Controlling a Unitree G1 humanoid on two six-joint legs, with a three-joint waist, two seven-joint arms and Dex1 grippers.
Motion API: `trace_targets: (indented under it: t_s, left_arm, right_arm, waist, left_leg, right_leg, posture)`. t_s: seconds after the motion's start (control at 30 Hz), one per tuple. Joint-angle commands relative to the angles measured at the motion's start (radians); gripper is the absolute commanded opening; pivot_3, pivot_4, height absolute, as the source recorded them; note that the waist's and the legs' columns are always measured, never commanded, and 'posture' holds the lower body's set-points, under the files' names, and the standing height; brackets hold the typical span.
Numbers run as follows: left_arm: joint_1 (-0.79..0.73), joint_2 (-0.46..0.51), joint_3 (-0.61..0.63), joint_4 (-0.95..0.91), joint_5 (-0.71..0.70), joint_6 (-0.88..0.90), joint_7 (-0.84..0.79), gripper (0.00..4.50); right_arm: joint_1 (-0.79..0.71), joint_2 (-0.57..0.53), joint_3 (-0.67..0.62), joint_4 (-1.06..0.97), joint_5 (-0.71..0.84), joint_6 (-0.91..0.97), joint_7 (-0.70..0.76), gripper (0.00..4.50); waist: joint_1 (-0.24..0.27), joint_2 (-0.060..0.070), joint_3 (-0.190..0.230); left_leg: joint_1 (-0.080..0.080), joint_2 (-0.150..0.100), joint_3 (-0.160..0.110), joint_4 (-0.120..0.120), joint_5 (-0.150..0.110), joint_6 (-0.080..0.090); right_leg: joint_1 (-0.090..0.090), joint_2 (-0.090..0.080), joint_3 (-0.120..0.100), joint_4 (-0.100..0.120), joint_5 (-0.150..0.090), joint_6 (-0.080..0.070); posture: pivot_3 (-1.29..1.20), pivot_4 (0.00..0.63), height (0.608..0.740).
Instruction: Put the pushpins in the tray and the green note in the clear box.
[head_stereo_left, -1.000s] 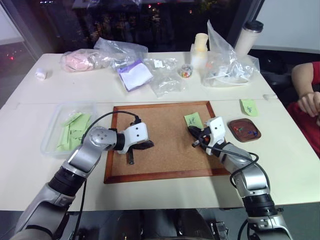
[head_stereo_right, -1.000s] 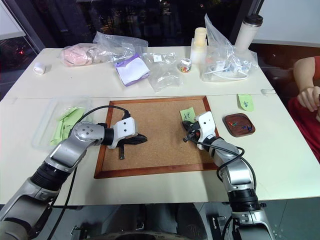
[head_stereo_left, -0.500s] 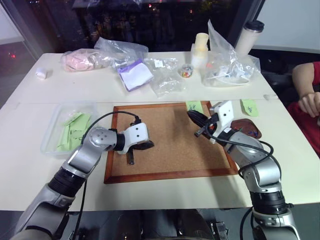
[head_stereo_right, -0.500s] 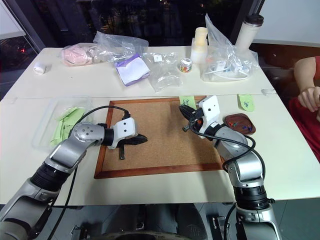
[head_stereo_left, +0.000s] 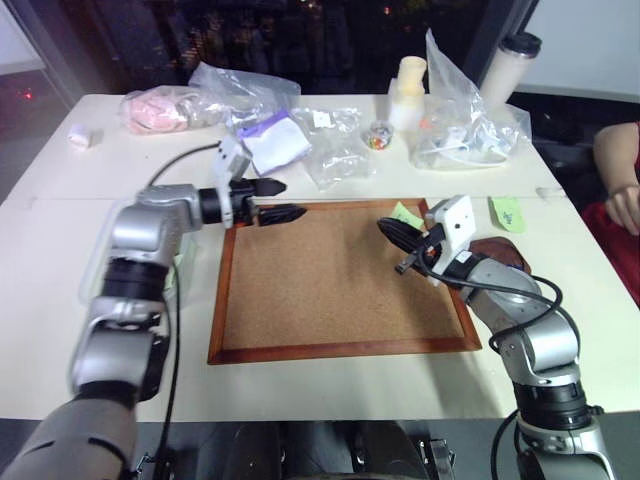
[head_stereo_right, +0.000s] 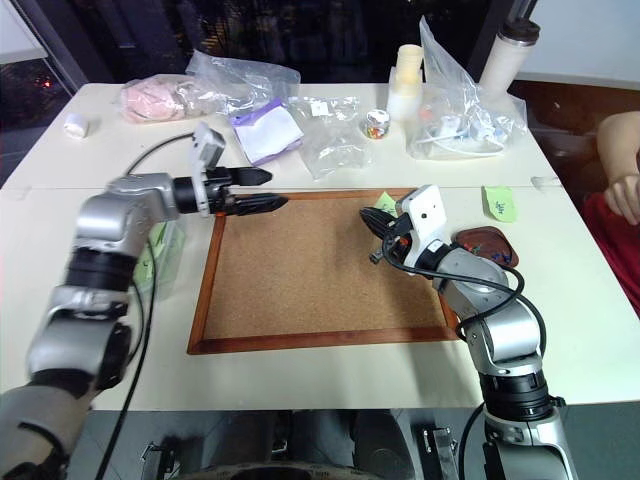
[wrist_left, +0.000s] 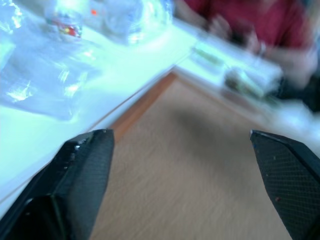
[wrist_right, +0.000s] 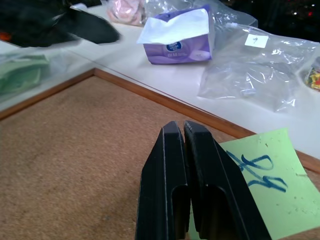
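Observation:
My right gripper (head_stereo_left: 384, 227) hovers over the far right part of the corkboard (head_stereo_left: 330, 290), shut on the near edge of the green note (wrist_right: 257, 172). The scribbled note (head_stereo_left: 405, 212) hangs across the board's far frame. At the board's far left corner my left gripper (head_stereo_left: 293, 198) is raised, level and pointing right, its fingers (wrist_left: 82, 172) wide open on nothing. Behind my right forearm, the tray (head_stereo_right: 490, 243) is partly visible, with small coloured pushpins (head_stereo_right: 494, 256) in it. My left arm hides most of the clear box (head_stereo_right: 168, 262), which holds pale-green slips.
Clear plastic bags (head_stereo_left: 335, 160), a purple tissue pack (head_stereo_left: 272, 145), a pink bundle (head_stereo_left: 160, 108), cups (head_stereo_left: 407, 85) and a tumbler (head_stereo_left: 508, 65) crowd the far table. Another green note (head_stereo_left: 507, 212) lies right of the board. A person's arm (head_stereo_left: 620, 175) rests at the right edge.
My left gripper lifted off the corkboard, swung to its far left corner and opened. My right gripper rose, carrying the green note from the board surface up over the far frame.

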Motion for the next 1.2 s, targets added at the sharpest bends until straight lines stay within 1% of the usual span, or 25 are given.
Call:
trace_targets:
  t_s: [0.03,0.1,0.13,0.2,0.27,0.33,0.37,0.47,0.63,0.7,0.87,1.07,1.2]
  left_arm:
    - [-0.082,-0.096,0.043,0.156,-0.058,0.15,0.058,4.46]
    - [-0.092,-0.129,0.038,0.228,-0.038,0.143,0.076,4.46]
    - [-0.082,-0.137,0.012,0.228,-0.025,0.13,0.051,4.46]
    - [-0.034,-0.144,-0.067,0.179,0.011,0.075,-0.025,4.46]
    - [0.004,-0.146,-0.104,0.135,0.025,0.037,-0.077,4.46]
    - [0.008,-0.159,-0.069,0.143,-0.001,0.038,-0.073,4.46]
    - [-0.011,-0.17,-0.016,0.182,-0.031,0.05,-0.049,4.46]
    - [-0.068,-0.185,0.086,0.289,-0.071,0.045,0.009,4.46]
    - [-0.14,-0.199,0.148,0.391,-0.076,0.042,0.008,4.46]
    - [-0.162,-0.205,0.149,0.418,-0.064,0.051,0.0,4.46]
    - [-0.186,-0.223,0.083,0.459,-0.002,0.059,-0.07,4.46]
    - [-0.198,-0.235,0.026,0.458,0.038,0.083,-0.166,4.46]
    - [-0.198,-0.257,0.0,0.456,0.056,0.086,-0.19,4.46]
  right_arm:
    - [-0.02,-0.014,-0.011,-0.042,0.016,-0.003,0.014,0.0]
    - [-0.024,-0.017,-0.011,-0.042,0.012,-0.002,0.015,0.0]
    - [-0.028,-0.017,-0.013,-0.04,0.01,-0.002,0.012,0.0]
    - [-0.045,-0.017,-0.025,-0.031,0.007,0.0,-0.003,0.0]
    - [-0.058,-0.018,-0.037,-0.025,0.012,0.006,-0.011,0.0]
    - [-0.06,-0.024,-0.041,-0.032,0.017,0.013,-0.007,0.0]
    - [-0.056,-0.03,-0.041,-0.047,0.027,0.023,0.003,0.0]
    - [-0.034,-0.054,-0.026,-0.098,0.057,0.056,0.041,0.0]
    - [-0.007,-0.103,0.009,-0.159,0.065,0.08,0.094,0.0]
    - [-0.003,-0.127,0.025,-0.173,0.056,0.076,0.115,0.0]
    - [0.0,-0.167,0.066,-0.201,0.036,0.056,0.152,0.0]
    - [-0.002,-0.205,0.107,-0.212,-0.018,0.018,0.179,0.0]
    - [-0.001,-0.214,0.116,-0.214,-0.038,0.001,0.187,0.0]
  waist:
    - [-0.002,0.0,0.0]
    - [-0.017,0.0,0.0]
    - [-0.025,0.0,0.0]
    - [-0.033,0.001,0.0]
    - [-0.038,0.001,0.001]
    - [-0.036,0.001,0.001]
    - [-0.034,0.001,0.001]
    - [-0.021,0.0,0.001]
    - [-0.015,0.0,0.001]
    - [-0.015,0.0,0.001]
    - [-0.016,0.0,0.001]
    - [-0.016,0.0,0.001]
    - [-0.016,0.0,0.001]
  left_leg:
    - [0.0,0.0,0.0,0.0,0.0,0.0]
    - [0.0,-0.001,0.0,-0.001,0.0,0.0]
    - [0.0,0.0,0.0,-0.002,0.0,0.001]
    - [0.0,0.001,0.0,-0.004,0.001,-0.001]
    - [-0.001,0.002,0.001,-0.005,0.004,-0.007]
    - [-0.001,0.002,0.001,-0.004,0.005,-0.009]
    - [-0.001,0.002,0.002,-0.004,0.006,-0.01]
    - [-0.002,0.001,0.001,-0.001,0.003,-0.006]
    - [-0.003,0.0,0.001,-0.001,0.002,-0.004]
    - [-0.005,0.0,0.001,-0.001,0.002,-0.003]
    - [-0.006,0.0,0.001,-0.001,0.002,-0.004]
    - [-0.006,0.0,0.001,-0.001,0.002,-0.004]
    - [-0.006,0.0,0.001,-0.001,0.002,-0.004]
  right_leg:
    - [0.0,0.0,0.0,-0.001,0.0,0.0]
    - [0.0,0.0,0.001,-0.002,0.0,0.001]
    - [-0.001,0.001,0.001,-0.002,0.0,0.001]
    - [-0.004,0.002,0.003,-0.001,0.0,0.0]
    - [-0.005,0.002,0.003,0.001,-0.001,-0.001]
    - [-0.006,0.002,0.003,0.003,-0.001,-0.001]
    - [-0.006,0.002,0.002,0.003,-0.001,-0.001]
    - [-0.006,0.001,0.002,0.005,0.0,-0.001]
    - [-0.006,0.001,0.002,0.004,0.0,-0.001]
    - [-0.007,0.001,0.002,0.003,0.0,-0.001]
    - [-0.009,0.001,0.002,0.004,0.0,-0.001]
    - [-0.01,0.001,0.002,0.005,0.0,-0.001]
    - [-0.01,0.001,0.002,0.005,0.0,-0.001]
  posture:
    - [0.0,0.15,0.734]
    - [0.0,0.15,0.734]
    - [0.0,0.15,0.734]
    - [0.0,0.15,0.734]
    - [0.0,0.15,0.734]
    - [0.0,0.15,0.734]
    - [0.0,0.15,0.734]
    - [0.0,0.15,0.734]
    - [0.0,0.15,0.734]
    - [0.0,0.15,0.734]
    - [0.0,0.15,0.734]
    - [0.0,0.15,0.734]
    - [0.0,0.15,0.734]
